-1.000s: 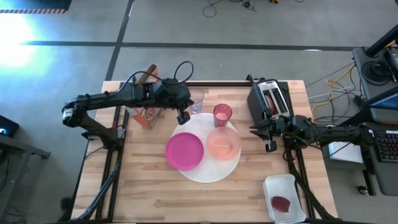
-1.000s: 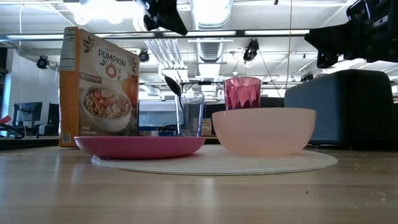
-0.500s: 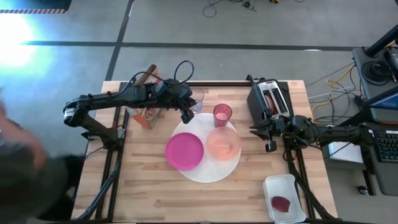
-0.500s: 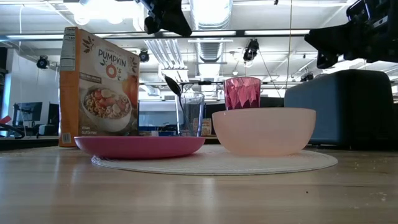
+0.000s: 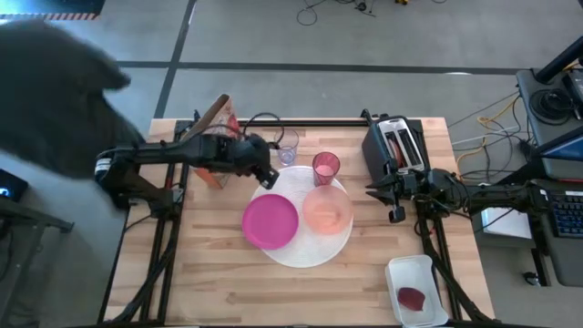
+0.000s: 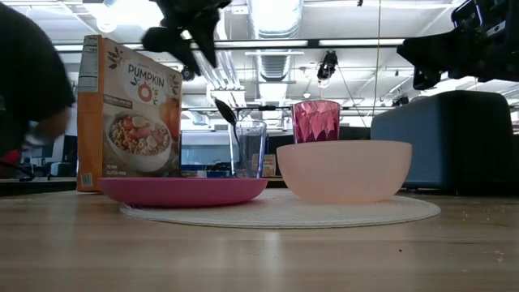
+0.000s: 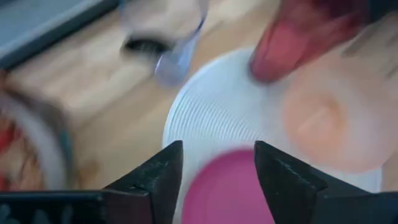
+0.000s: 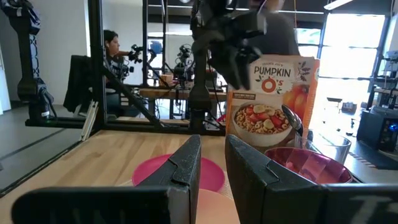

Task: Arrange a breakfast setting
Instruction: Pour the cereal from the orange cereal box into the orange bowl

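A person's dark shape (image 5: 55, 100) has come in at the left edge. Beside it the orange cereal box (image 5: 211, 146) stands at the back left of the surface (image 5: 219, 273). The left pincer (image 5: 265, 175) has pulled back from above the small clear glass (image 5: 288, 146) and now hangs over the mat's left rim, fingers spread apart and empty; the black spoon (image 6: 225, 112) stands in the glass, so that placement looks finished. On the large white round mat (image 5: 301, 251) sit the magenta plate (image 5: 271, 221), peach bowl (image 5: 327, 210) and translucent pink cup (image 5: 325, 167). The right pincer (image 5: 397, 212) waits near the toaster (image 5: 393, 143), fingers narrowly apart, empty.
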Robot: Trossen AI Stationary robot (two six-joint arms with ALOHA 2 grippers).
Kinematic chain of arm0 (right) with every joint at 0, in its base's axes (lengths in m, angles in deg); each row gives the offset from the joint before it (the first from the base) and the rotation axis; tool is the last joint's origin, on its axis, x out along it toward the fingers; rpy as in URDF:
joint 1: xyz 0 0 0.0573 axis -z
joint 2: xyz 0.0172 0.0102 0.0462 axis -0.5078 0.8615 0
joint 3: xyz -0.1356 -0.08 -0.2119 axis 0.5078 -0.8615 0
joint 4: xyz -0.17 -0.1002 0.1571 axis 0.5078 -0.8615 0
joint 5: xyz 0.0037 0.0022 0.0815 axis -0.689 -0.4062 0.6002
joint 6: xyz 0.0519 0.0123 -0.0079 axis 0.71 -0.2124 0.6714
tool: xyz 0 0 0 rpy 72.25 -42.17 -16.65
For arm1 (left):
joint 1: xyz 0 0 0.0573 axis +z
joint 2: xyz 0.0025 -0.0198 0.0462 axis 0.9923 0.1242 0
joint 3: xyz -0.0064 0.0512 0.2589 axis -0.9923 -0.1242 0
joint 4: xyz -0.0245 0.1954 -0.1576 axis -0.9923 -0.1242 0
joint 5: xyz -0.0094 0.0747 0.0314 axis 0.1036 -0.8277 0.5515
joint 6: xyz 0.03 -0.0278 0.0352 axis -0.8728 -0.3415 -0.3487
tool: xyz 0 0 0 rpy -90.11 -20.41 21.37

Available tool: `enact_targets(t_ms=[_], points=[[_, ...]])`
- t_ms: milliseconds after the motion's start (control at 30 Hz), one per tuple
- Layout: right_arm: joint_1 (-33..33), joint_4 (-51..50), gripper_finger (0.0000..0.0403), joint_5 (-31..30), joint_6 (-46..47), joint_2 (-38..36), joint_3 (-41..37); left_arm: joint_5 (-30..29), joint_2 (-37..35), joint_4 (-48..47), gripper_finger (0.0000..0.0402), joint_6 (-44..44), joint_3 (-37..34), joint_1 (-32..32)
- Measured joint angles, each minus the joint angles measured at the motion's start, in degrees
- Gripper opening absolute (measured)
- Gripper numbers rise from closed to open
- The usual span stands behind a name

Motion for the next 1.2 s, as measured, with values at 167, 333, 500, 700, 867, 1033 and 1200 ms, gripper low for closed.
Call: enact_targets(t_ms=[167, 333, 500, 700, 867, 1033, 1200], points=[[0.0, 0.0, 0.0063, 0.0, 0.0, 0.0, 0.0, 0.0, 0.0, -11.6, 0.0200, 12.9, 0.1, -4.4], [0.0, 0.0, 0.0063, 0.0, 0.0, 0.0, 0.0, 1.8, 0.0, -20.7, 0.0201, 25.5, 0.1, -9.8], [0.0, 0.0, 0.0063, 0.0, 0.0, 0.0, 0.0, 2.6, -0.1, -27.9, 0.0201, 37.1, 0.1, -15.0], [0.0, 0.0, 0.0063, 0.0, 0.0, 0.0, 0.0, 0.7, -0.6, -31.4, 0.0202, 49.3, -0.8, -19.6], [0.0, 0.0, 0.0063, 0.0, 0.0, 0.0, 0.0, -1.5, -3.6, -31.7, 0.0211, 58.5, -5.6, -22.3], [0.0, 0.0, 0.0063, 0.0, 0.0, 0.1, 0.0, -2.7, -6.2, -31.6, 0.0217, 64.9, -11.5, -22.8], [0.0, -0.1, 0.0063, 0.0, 0.0, 0.1, 0.0, -7.2, -8.3, -31.7, 0.0217, 68.5, -16.6, -22.8]])
